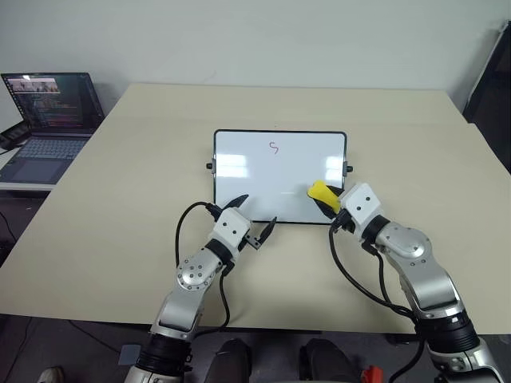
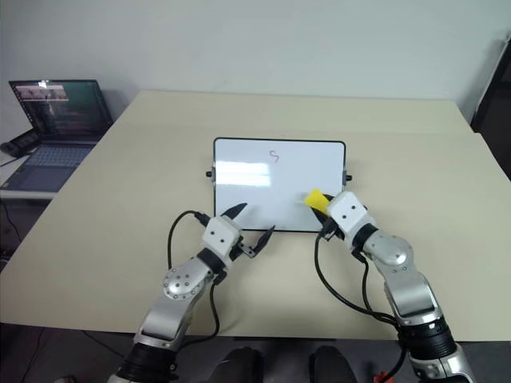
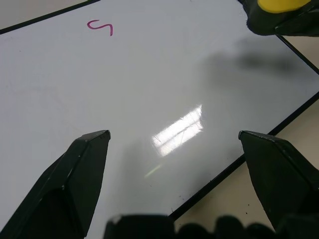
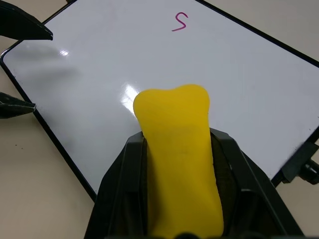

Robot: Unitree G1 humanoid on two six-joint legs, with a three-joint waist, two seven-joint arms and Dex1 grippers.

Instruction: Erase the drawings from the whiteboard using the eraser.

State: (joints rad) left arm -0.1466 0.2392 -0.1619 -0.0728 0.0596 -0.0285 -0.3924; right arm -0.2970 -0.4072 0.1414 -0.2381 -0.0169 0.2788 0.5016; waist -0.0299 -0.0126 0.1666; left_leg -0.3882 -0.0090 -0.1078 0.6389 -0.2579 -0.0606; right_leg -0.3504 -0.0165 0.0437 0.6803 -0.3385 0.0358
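Right gripper was clamped on the yellow eraser above the whiteboard's near right corner; left gripper stood wide at its near edge. Right wrist view showed one red drawing beyond the eraser.

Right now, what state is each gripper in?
Left gripper: open, empty, at the whiteboard's near edge.
Right gripper: shut on the eraser, over the whiteboard.
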